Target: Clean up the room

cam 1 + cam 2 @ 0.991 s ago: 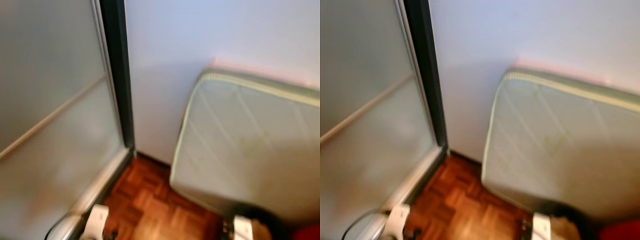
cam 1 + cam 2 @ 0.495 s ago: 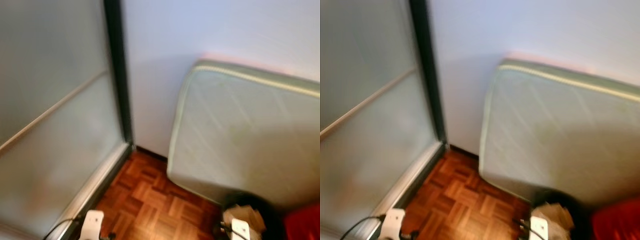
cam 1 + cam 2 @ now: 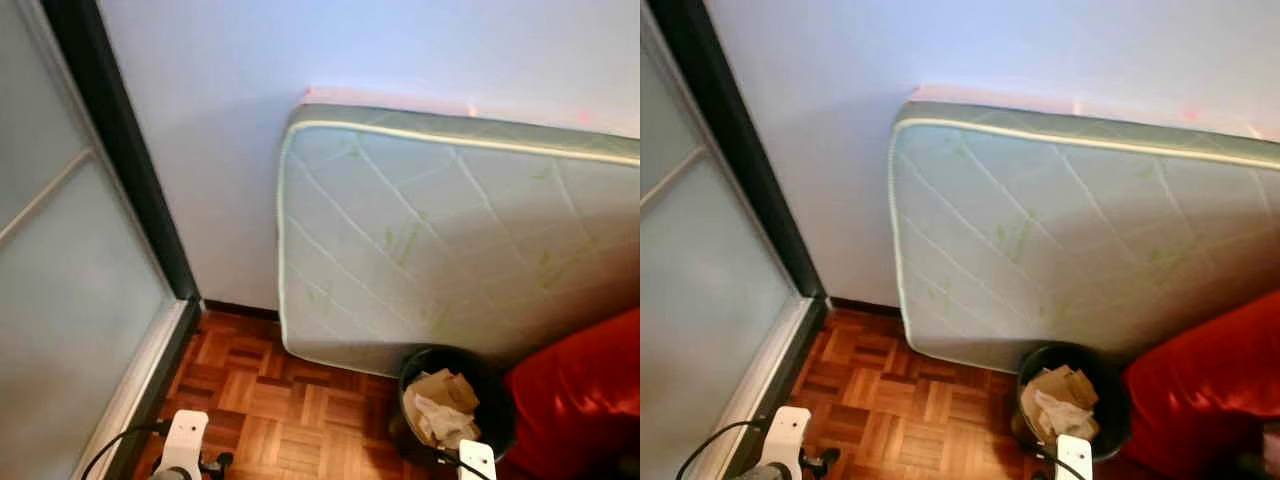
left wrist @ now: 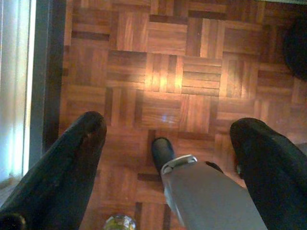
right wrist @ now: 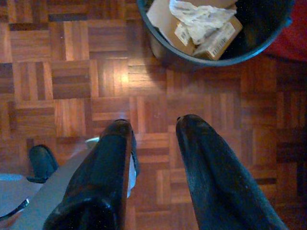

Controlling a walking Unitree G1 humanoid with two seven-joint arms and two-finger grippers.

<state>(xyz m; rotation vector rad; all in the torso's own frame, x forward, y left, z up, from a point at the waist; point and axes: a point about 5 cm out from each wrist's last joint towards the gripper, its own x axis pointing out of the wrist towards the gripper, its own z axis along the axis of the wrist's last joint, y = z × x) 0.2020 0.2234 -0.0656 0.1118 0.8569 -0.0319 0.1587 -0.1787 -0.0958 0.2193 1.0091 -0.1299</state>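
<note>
Leaning against the wall, one quilted mattress (image 3: 450,240) stands on edge above the parquet floor (image 3: 270,410). One black waste bin (image 3: 490,390), holding cardboard and crumpled paper (image 5: 199,21), sits at its foot beside one red seat (image 3: 575,390). Left gripper (image 4: 168,139): fingers spread wide, empty. Right gripper (image 5: 153,127): fingers slightly parted, empty, near the bin.
</note>
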